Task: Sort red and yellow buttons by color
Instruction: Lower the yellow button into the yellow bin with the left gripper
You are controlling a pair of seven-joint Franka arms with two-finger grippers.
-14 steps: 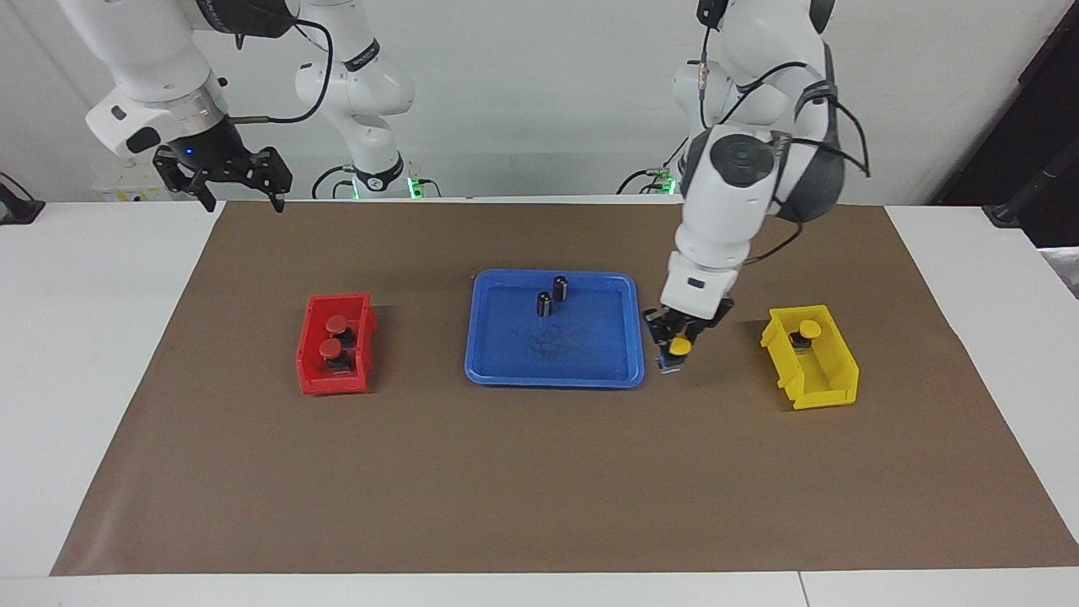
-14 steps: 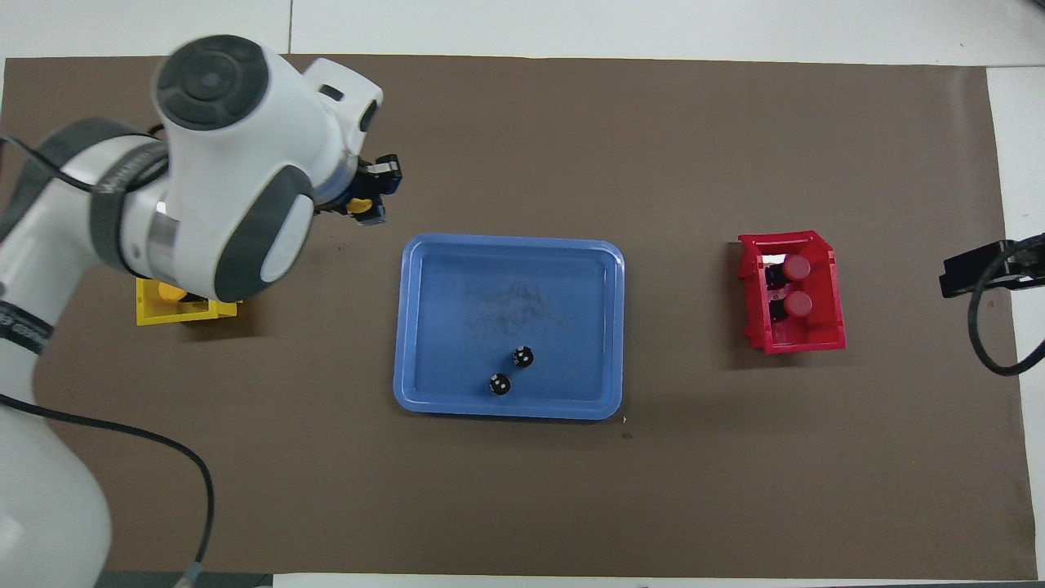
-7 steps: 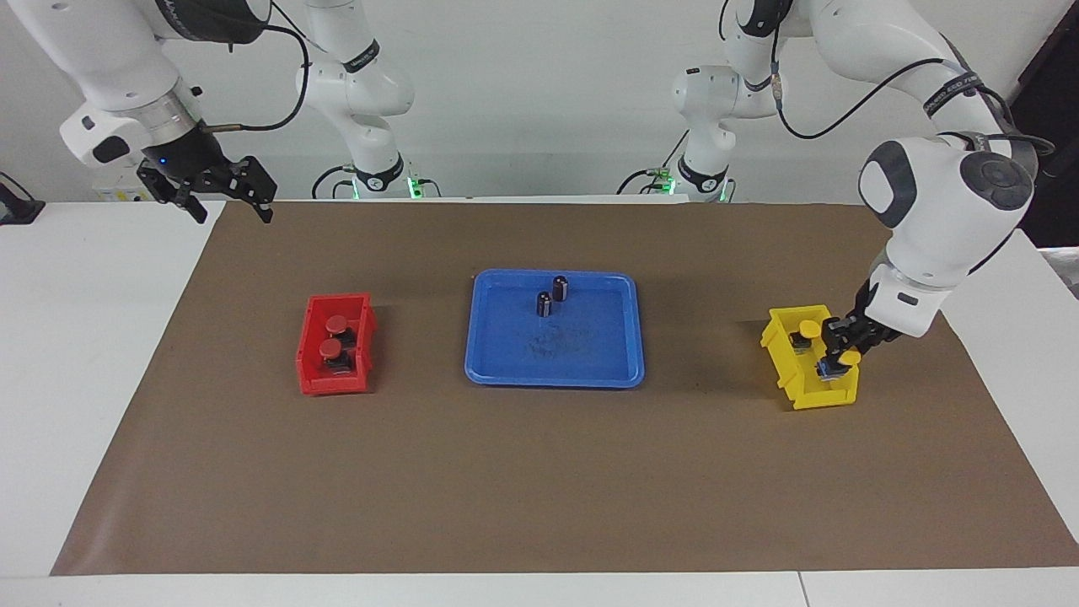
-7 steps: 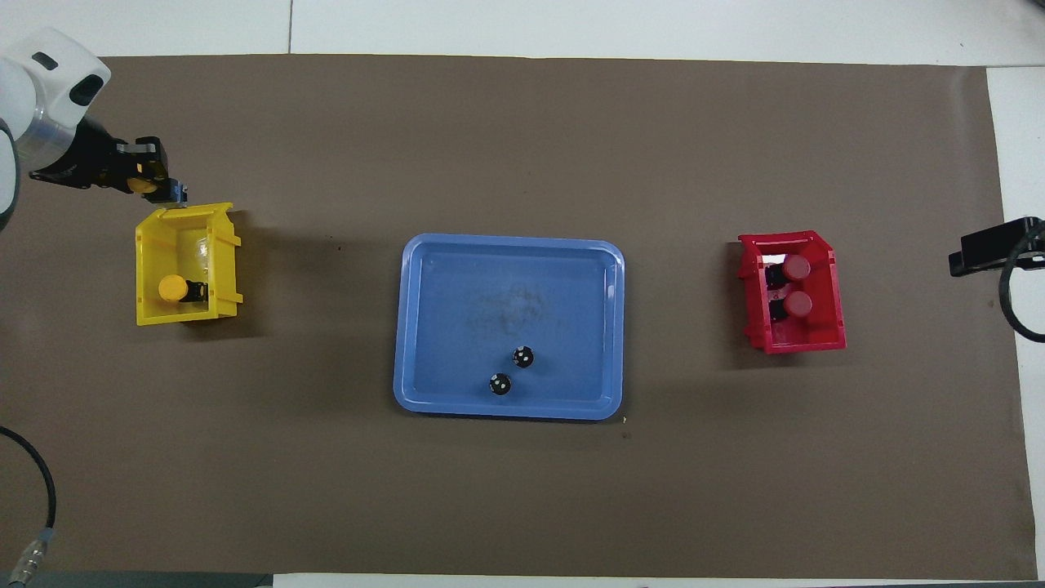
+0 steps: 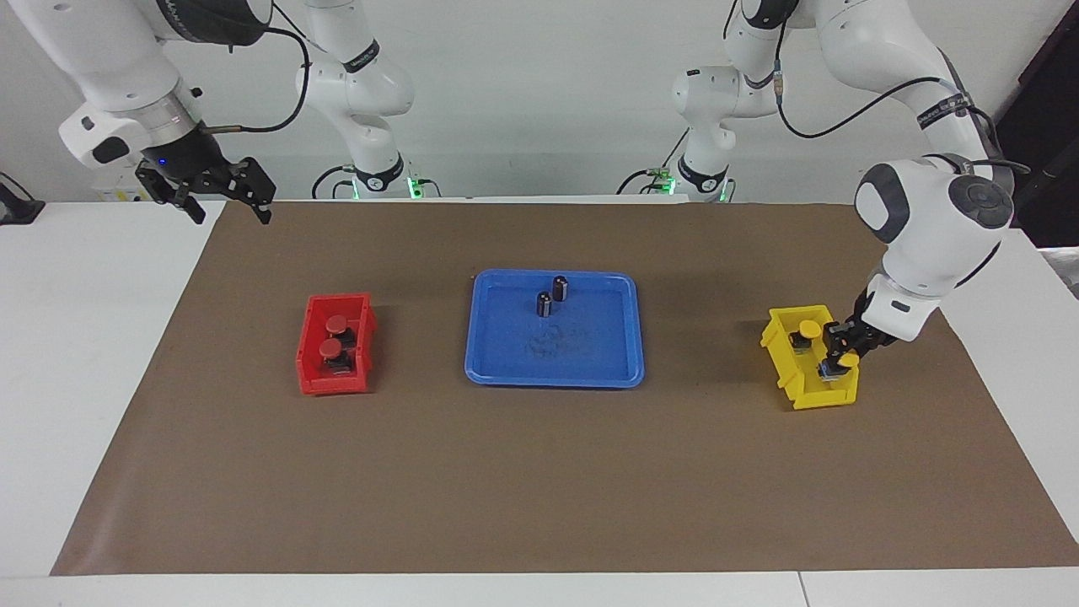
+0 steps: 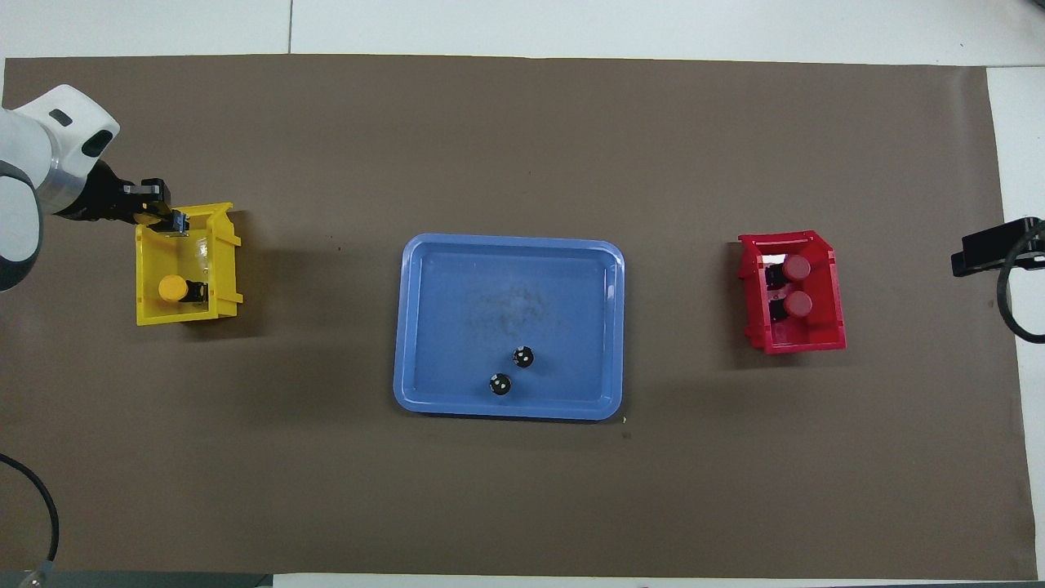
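Two red buttons (image 5: 335,324) (image 6: 796,267) sit one just beside the other inside the red bin (image 5: 314,371) (image 6: 828,335), toward the right arm's end of the table (image 5: 421,472) (image 6: 522,490). At the left arm's end stands the yellow bin (image 5: 788,375) (image 6: 147,302), with one yellow button (image 5: 807,330) (image 6: 173,287) lying in the half nearer the robots. The left pincer (image 5: 837,354) (image 6: 155,214) is over the bin's other half, pinching the second yellow button (image 5: 845,360) (image 6: 149,219) by its dark base; whether that button touches the bin floor I cannot tell. Between the bins lies the blue tray (image 5: 506,371) (image 6: 424,327), and in it two small dark cylinders (image 5: 544,304) (image 6: 500,384) stand upright close together, in the part nearer the robots. The right pincer (image 5: 226,196) hangs in the air over the middle of the brown mat's (image 5: 539,472) (image 6: 522,122) edge at its own end of the table, its fingers spread and holding nothing, the arm waiting.
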